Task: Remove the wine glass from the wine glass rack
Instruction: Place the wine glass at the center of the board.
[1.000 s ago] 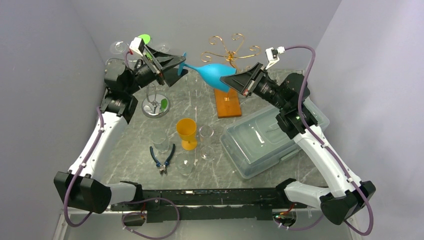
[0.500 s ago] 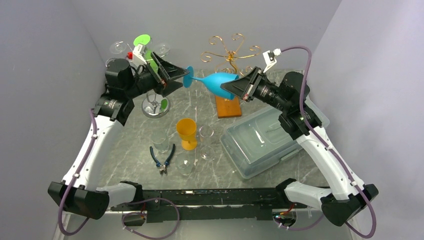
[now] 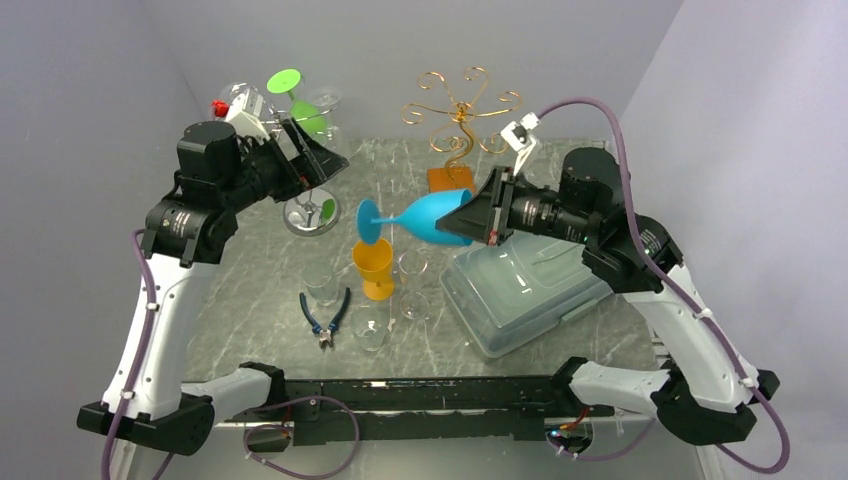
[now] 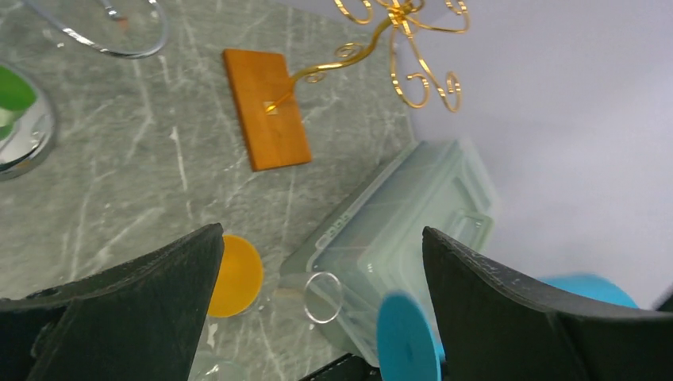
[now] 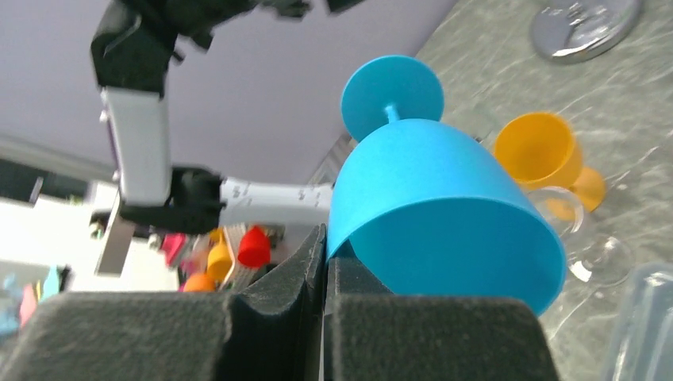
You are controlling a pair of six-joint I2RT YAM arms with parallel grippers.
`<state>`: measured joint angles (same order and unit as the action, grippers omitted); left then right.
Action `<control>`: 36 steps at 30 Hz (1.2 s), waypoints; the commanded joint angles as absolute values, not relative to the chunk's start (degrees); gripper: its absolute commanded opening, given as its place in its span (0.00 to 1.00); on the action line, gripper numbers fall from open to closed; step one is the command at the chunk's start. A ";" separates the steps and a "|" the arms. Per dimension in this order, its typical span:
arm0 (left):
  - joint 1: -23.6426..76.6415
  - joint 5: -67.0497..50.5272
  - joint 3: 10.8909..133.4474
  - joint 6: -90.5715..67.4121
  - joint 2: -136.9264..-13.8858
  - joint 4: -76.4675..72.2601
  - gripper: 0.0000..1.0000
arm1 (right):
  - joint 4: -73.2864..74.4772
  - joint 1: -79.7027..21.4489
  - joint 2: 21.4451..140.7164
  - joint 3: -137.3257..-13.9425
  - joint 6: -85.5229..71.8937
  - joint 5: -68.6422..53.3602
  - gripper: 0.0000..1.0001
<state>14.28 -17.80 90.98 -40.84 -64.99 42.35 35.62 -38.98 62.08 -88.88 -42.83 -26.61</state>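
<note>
Grey marble table (image 3: 258,265), lavender walls (image 3: 400,40)

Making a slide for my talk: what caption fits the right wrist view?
Right gripper pinching the blue wine glass by its rim, base pointing away, orange cup beyond.

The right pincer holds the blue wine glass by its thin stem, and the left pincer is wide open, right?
Not by the stem: the right wrist view shows the right pincer shut on the bowl rim of the blue wine glass. The left pincer is indeed wide open.
</note>
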 commanded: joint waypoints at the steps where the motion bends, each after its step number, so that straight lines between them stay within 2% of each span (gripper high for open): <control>1: 14.33 -12.11 94.54 -34.10 -64.15 48.94 1.00 | 52.26 -46.46 65.81 -98.35 -35.76 -21.39 0.00; 7: 14.32 -7.43 96.43 -31.30 -62.93 52.45 1.00 | 67.67 -51.59 69.40 -106.24 -31.23 -13.82 0.00; 12: 14.33 -4.87 97.02 -30.38 -62.19 53.75 0.99 | 71.83 -56.54 70.90 -104.28 -30.18 -9.93 0.00; 22: 14.33 -1.93 96.25 -29.84 -60.71 53.96 1.00 | 71.07 -71.21 75.71 -95.27 -32.45 5.58 0.00; 28: 14.33 -1.41 95.88 -29.71 -59.69 53.82 1.00 | 64.44 -72.64 79.00 -85.95 -32.78 9.17 0.00; 36: 14.33 -1.18 94.73 -29.79 -58.72 53.53 0.99 | 58.87 -73.71 84.39 -82.00 -32.70 9.94 0.00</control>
